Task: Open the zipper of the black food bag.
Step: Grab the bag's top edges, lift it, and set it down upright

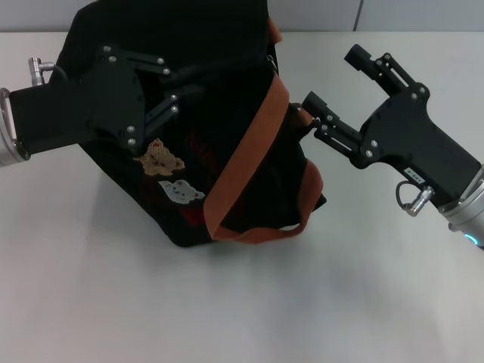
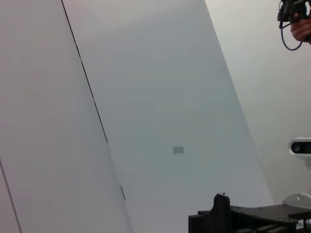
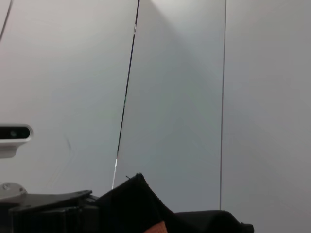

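Black food bag on the white counter, an end effector at each side.

The left end effector lies over the bag's upper left, above the bear patch, fingers nearly closed, pinching the fabric. The right end effector is wide open at the bag's right edge, its lower finger beside the orange-brown strap. The zipper cannot be made out. Both wrist views show mostly wall; the right one catches a bag corner.
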